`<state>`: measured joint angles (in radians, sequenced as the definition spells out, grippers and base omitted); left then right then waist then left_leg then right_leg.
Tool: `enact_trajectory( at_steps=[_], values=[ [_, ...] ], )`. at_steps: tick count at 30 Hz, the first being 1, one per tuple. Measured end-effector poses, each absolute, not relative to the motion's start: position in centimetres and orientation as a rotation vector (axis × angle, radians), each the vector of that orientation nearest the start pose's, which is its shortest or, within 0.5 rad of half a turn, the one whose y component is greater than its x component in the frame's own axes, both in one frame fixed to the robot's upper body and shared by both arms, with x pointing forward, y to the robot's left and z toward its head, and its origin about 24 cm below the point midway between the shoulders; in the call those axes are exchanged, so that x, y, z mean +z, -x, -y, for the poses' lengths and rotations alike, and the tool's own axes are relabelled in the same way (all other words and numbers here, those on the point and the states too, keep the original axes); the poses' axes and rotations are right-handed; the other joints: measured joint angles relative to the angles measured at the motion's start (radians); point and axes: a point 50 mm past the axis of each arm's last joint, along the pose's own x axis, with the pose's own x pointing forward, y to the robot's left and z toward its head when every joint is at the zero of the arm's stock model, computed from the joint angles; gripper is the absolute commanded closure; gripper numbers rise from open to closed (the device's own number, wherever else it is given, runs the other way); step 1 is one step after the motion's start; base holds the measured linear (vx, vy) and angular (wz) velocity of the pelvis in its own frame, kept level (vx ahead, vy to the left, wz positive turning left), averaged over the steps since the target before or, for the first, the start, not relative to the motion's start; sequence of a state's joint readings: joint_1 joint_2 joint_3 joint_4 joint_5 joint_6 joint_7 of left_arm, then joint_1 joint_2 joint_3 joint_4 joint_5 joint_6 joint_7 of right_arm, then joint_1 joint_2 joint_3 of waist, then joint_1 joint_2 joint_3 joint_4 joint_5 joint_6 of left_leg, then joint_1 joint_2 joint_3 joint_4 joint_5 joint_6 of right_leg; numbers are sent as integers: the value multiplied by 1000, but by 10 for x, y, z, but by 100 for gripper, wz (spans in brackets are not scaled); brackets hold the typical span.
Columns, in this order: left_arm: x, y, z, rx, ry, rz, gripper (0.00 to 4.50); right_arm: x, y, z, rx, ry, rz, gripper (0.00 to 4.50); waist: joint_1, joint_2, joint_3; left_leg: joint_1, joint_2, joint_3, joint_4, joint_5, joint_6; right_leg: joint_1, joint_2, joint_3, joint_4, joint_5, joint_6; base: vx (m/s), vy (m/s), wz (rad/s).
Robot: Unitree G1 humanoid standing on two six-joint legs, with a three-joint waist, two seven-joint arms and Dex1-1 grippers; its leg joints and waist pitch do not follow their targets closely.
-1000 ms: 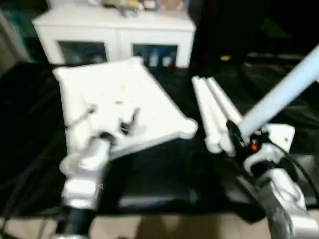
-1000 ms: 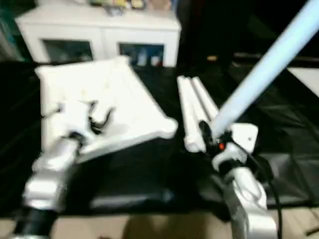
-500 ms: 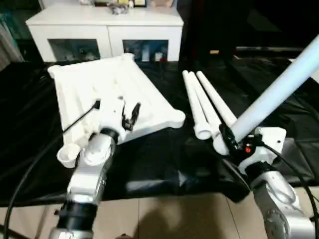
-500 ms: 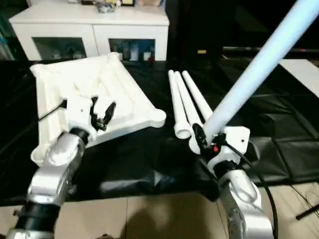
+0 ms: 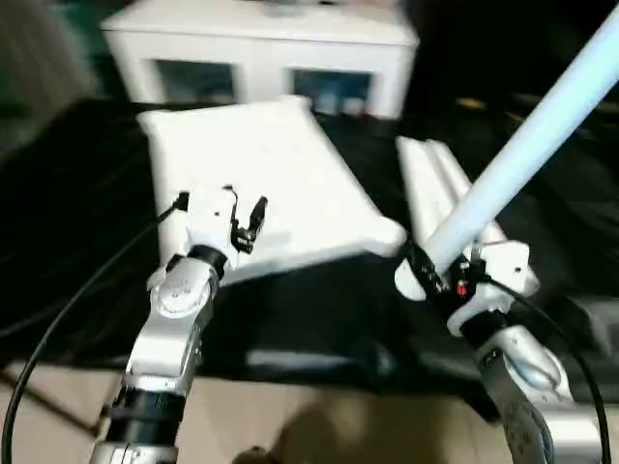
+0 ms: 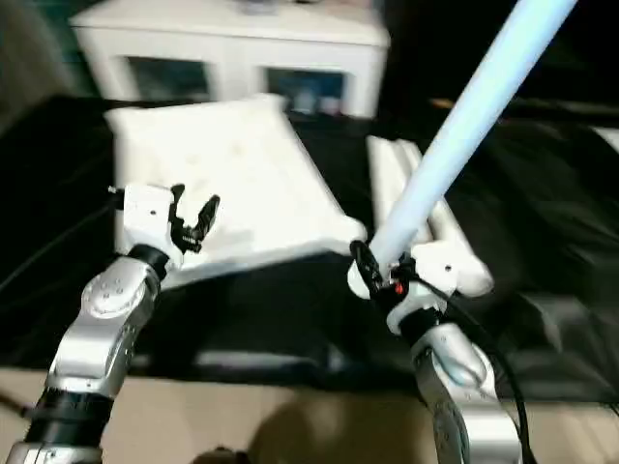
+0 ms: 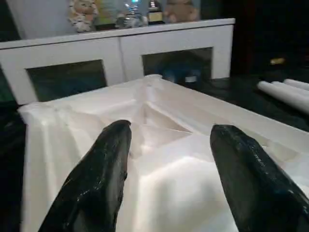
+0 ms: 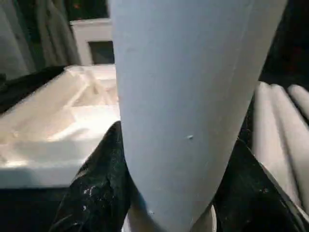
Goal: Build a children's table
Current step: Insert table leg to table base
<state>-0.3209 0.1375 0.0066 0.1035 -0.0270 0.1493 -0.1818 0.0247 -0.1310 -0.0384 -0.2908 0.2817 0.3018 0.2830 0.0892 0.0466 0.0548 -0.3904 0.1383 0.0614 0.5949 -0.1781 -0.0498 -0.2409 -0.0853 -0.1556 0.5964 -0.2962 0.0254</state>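
White tabletop (image 5: 261, 184) lies upside down at centre on the black surface (image 5: 68, 242), left gripper (image 5: 247, 220) jaws apart above it, right gripper (image 5: 426, 275) clamping a leg (image 5: 542, 126) pointing toward 1 o'clock.

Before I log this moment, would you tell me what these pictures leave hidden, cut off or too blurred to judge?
- Held leg: its far end runs off the head view's top right edge.
- Legs on the table: the held leg crosses them and blur merges them, so their count is unclear.
- Tabletop: the left gripper's fingers cover its near part in the left wrist view.
- Right gripper: the leg hides where its fingers touch it.
- Cabinet: its contents are too blurred.
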Motion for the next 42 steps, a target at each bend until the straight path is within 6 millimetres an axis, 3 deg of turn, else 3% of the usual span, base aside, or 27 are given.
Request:
enact_trajectory(
  at_steps=[1, 2, 5, 7, 8, 9, 10, 11, 12, 13, 14, 15, 16, 17, 18, 19, 22, 24, 27, 30, 34, 37, 42],
  values=[
    [92, -312, -149, -224, -120, 51, 153, 81, -244, 156, 334, -147, -9, 262, -5, -1, 0, 10, -2, 7, -1, 0, 1, 5, 7, 26, 1, -9, -2, 102, 54, 4],
    [92, -312, -150, -221, -120, 51, 153, 81, -244, 155, 341, -147, -8, 262, -9, -2, -1, 14, -6, 9, -1, -2, 3, 5, 11, 40, 2, -12, -2, 116, 56, -11],
    [92, -312, -153, -211, -118, 51, 153, 81, -244, 156, 350, -138, -10, 262, -39, -5, -5, 24, -17, 8, -6, -2, 15, 9, 11, 60, 0, -17, 7, 118, 35, -14],
    [92, -313, -148, -223, -108, 52, 153, 80, -243, 160, 351, -109, -21, 262, -47, -5, -11, 12, -17, 15, -3, -6, 37, 14, 10, 60, -11, -15, 20, 134, 7, -8],
    [92, -312, -139, -248, -100, 54, 153, 79, -242, 162, 347, -93, -28, 262, -49, -8, -15, -5, -19, 21, 12, -21, 62, 15, 10, 53, -21, -18, 27, 162, 10, 18],
    [93, -313, -133, -267, -96, 59, 153, 78, -241, 165, 339, -84, -31, 262, -57, 4, -23, -34, -17, 23, 43, -32, 122, 21, 4, 26, -31, -19, 34, 162, 10, 18],
    [94, -313, -131, -276, -92, 63, 153, 76, -241, 165, 332, -93, -39, 262, -57, 9, -25, -33, -14, 13, 44, -41, 126, 33, 4, 5, -33, -24, 47, 182, 23, 38],
    [93, -313, -138, -258, -96, 57, 153, 78, -243, 161, 339, -105, -31, 262, -61, 4, -26, -22, -18, 9, 41, -47, 85, 10, 5, 14, 9, -33, 67, 159, -7, 11],
    [89, -312, -147, -229, -98, 40, 153, 80, -246, 150, 373, -124, -19, 262, -70, 2, -26, -14, -24, 2, 44, -51, 76, -31, 2, 39, 92, -39, 73, 159, -7, 11],
    [88, -312, -156, -200, -93, 26, 153, 81, -246, 146, 391, -129, -16, 262, -75, 1, -28, -3, -37, -14, 45, -56, 79, -80, 7, 69, 149, -42, 70, 96, -21, -10],
    [89, -313, -156, -195, -78, 30, 153, 80, -245, 148, 386, -118, -19, 262, -71, -2, -29, 3, -45, -16, 44, -59, 79, -112, 11, 87, 152, -38, 74, -69, -1, 3],
    [90, -313, -153, -202, -54, 37, 153, 80, -245, 153, 374, -106, -21, 262, -68, -11, -30, 9, -56, -9, 44, -56, 65, -143, 9, 102, 126, -21, 74, -69, -1, 3],
    [91, -313, -149, -214, -27, 44, 153, 81, -246, 157, 362, -98, -19, 262, -60, -34, -33, 11, -73, 5, 47, -58, 59, -161, 3, 129, 69, 17, 65, -201, -23, 13],
    [89, -312, -143, -232, 4, 37, 153, 81, -245, 164, 345, -81, -21, 262, -60, -58, -29, 7, -86, 24, 58, -63, 56, -170, -8, 157, 67, 64, 34, -101, -22, 28],
    [86, -310, -135, -263, 22, 26, 153, 80, -244, 169, 331, -71, -26, 262, -48, -54, -29, 3, -84, 31, 59, -64, 59, -168, -7, 166, 68, 64, 34, -101, -22, 28],
    [83, -308, -129, -297, 44, 13, 153, 82, -245, 174, 322, -60, -25, 262, -40, -53, -29, 3, -78, 37, 53, -65, 60, -168, -5, 164, 66, 69, 31, 0, 0, 0],
    [76, -303, -129, -338, 94, -19, 136, 85, -244, 176, 351, -61, -19, 263, -37, -52, -27, 5, -56, 45, 50, -56, 42, -156, -3, 142, 40, 85, 17, -53, -13, 5],
    [71, -298, -130, -404, 142, -60, 126, 90, -245, 177, 391, -52, -16, 263, -39, -56, -21, 10, -41, 62, 51, -53, 39, -147, -4, 137, 29, 94, 6, -76, 16, 4],
    [72, -296, -129, -476, 141, -81, 94, 94, -248, 180, 402, -53, -15, 263, -40, -71, -8, 24, -30, 84, 49, -52, 38, -138, -7, 138, 23, 89, 14, -109, 6, 13],
    [70, -292, -124, -599, 88, -106, 78, 102, -253, 184, 421, -51, -4, 263, -47, -75, -5, 21, -29, 85, 43, -52, 38, -135, -7, 137, 5, 85, 19, -85, 31, -2],
    [77, -299, -106, -888, -48, -145, 41, 106, -266, 197, 467, -4, -30, 263, -61, -107, 9, 20, -29, 87, 40, -52, 38, -134, -7, 136, -6, 85, 19, -50, 21, -3],
    [74, -305, -99, -1012, -115, -202, 17, 106, -269, 204, 506, 2, -56, 263, -65, -108, 10, 18, -29, 86, 38, -52, 38, -129, -10, 130, -20, 85, 19, -50, 22, -7],
    [78, -324, -90, -1065, -199, -260, 7, 100, -270, 205, 537, -7, -97, 263, -77, -114, 13, 8, -29, 91, 38, -52, 38, -138, -26, 112, -21, 86, 18, 0, 0, 0]
  ],
)
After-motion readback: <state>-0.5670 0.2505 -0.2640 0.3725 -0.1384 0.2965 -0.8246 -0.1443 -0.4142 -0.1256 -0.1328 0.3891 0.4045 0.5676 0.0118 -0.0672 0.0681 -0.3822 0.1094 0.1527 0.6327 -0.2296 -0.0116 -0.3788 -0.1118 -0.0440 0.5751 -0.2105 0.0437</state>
